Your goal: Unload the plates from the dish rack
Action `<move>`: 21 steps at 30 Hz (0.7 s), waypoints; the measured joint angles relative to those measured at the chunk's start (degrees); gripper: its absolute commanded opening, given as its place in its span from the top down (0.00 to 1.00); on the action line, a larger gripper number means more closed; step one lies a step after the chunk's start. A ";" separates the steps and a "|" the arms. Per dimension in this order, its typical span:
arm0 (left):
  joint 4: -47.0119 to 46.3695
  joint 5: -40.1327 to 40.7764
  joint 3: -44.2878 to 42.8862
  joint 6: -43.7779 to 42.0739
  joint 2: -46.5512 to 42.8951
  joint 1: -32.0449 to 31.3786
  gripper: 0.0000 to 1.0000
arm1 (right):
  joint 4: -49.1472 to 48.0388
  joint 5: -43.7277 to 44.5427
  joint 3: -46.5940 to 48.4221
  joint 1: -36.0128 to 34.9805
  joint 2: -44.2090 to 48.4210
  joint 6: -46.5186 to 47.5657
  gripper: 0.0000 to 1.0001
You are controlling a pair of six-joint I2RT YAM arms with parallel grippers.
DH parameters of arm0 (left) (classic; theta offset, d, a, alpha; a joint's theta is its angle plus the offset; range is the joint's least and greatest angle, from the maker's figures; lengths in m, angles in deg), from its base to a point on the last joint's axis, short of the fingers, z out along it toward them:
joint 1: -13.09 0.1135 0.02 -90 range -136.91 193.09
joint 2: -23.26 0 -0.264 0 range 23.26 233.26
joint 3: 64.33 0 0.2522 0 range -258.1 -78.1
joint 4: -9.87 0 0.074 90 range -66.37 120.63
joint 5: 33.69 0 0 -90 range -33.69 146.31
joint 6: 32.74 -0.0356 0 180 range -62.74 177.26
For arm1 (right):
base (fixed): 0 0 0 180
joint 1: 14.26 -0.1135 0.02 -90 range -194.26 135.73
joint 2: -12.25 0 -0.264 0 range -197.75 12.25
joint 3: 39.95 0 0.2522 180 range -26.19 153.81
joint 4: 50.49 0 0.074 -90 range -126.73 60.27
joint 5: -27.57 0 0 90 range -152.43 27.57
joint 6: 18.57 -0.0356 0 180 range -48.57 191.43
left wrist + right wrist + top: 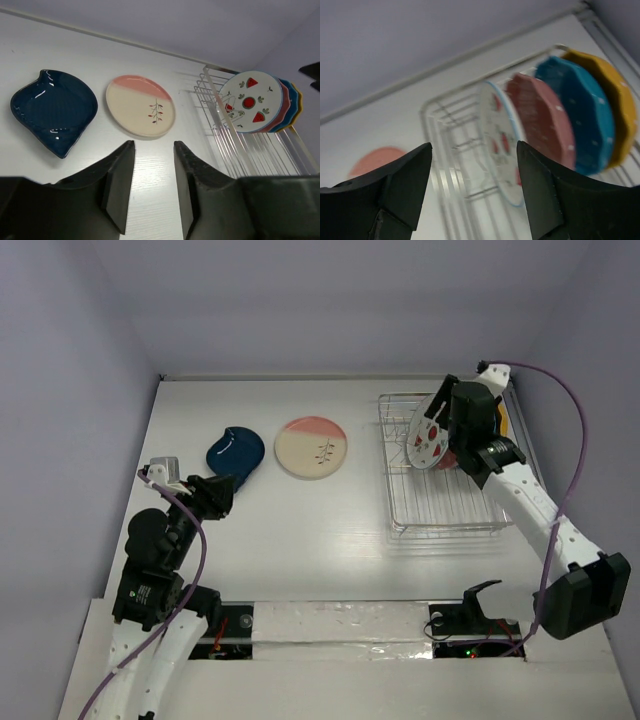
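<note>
Left claw [154, 150]: jaws slightly apart, empty, near the dark blue leaf-shaped plate [52, 110], which lies flat on the white worktop [300, 540] beside the round cream-and-pink plate [140, 107]. Right claw [474, 150]: jaws wide apart, empty, at the silvery wire dish rack [440, 508]. In the rack, on edge: white plate with red fruit marks [502, 145], then scalloped pink plate [540, 120], teal plate [580, 110], yellow plate [617, 100].

Dark blue plate [52, 110], cream-and-pink plate [140, 106]

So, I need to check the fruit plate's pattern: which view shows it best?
Left wrist: the fruit plate faces the camera, sharp, standing in the rack. The top view shows it small and oblique; the right wrist shows it blurred, nearly edge-on.
</note>
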 measured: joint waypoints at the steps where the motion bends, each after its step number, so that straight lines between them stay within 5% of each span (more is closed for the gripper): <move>1: 0.00 -0.02 0.00 -0.02 0.00 0.00 0.64 | 0.42 0.46 -1.84 1.18 0.04 0.24 0.27; 9: 0.00 -0.09 0.00 0.02 0.00 0.00 0.56 | 0.85 -0.04 -6.78 3.82 -6.05 1.27 0.46; 15: 0.00 -0.09 0.00 0.02 0.00 0.00 0.55 | 0.11 1.53 -6.21 5.29 -13.57 2.19 0.48; 21: 0.00 -0.09 0.00 0.02 0.00 0.00 0.55 | 0.57 1.70 -4.70 5.60 -16.61 3.37 0.78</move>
